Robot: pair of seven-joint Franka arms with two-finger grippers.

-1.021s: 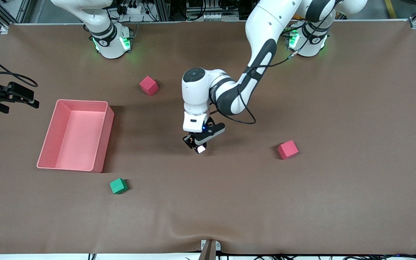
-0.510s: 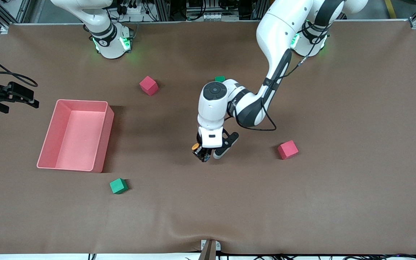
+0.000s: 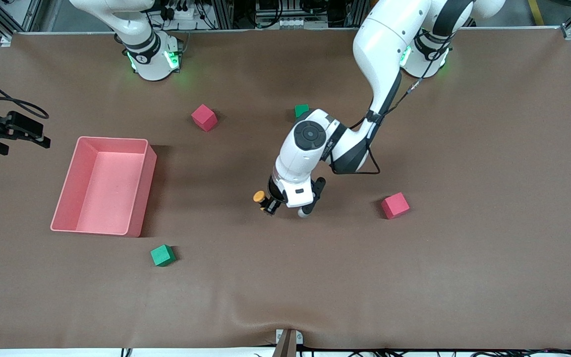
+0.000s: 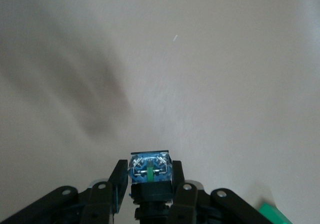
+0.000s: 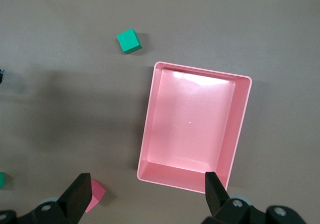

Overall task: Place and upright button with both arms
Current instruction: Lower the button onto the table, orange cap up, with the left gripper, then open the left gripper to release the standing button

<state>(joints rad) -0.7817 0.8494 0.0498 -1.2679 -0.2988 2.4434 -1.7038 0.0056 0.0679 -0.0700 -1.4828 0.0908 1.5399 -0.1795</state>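
Left gripper (image 3: 271,204) clamps the button (image 3: 260,198) – round orange cap, blocky black body – over matte brown table (image 3: 464,272). Right gripper (image 5: 145,196) waits spread above smooth pink tray (image 3: 70,191); foam cubes (image 3: 395,205) scattered.

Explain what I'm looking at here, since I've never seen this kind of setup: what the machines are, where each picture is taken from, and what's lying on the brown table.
These are two white robot arms bolted along one edge of a table.

One picture looks down from a high camera facing them. The other two come from small cameras on each arm's wrist, looking past its gripper.

The left gripper is over the middle of the table, shut on the button, a small switch with an orange cap; its wrist view shows the button's underside.

The right gripper waits open, high over the table, beside the pink tray.

Also on the table: two red cubes and two green cubes.
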